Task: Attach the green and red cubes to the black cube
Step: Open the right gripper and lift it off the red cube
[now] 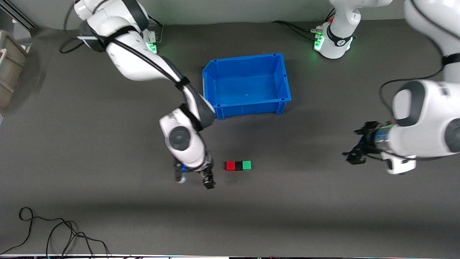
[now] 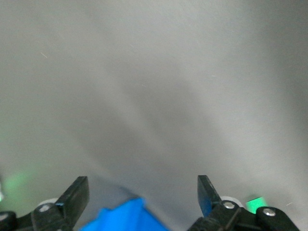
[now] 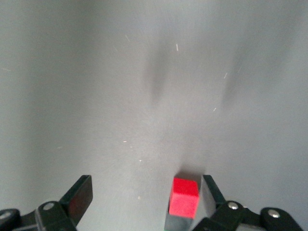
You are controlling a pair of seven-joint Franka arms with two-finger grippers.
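Note:
The red cube (image 1: 230,165), the black cube (image 1: 238,165) and the green cube (image 1: 247,165) lie in one touching row on the grey mat, black in the middle. My right gripper (image 1: 194,180) is open and empty, just beside the row's red end, toward the right arm's end of the table. In the right wrist view the red cube (image 3: 184,197) shows close to one finger of that open gripper (image 3: 147,192). My left gripper (image 1: 354,145) is open and empty, well off toward the left arm's end of the table; its wrist view (image 2: 143,192) shows nothing between the fingers.
A blue bin (image 1: 247,83) stands empty on the mat, farther from the front camera than the cubes; its corner shows in the left wrist view (image 2: 122,216). Black cables (image 1: 54,230) lie at the mat's near edge. A beige container (image 1: 9,68) stands off the right arm's end.

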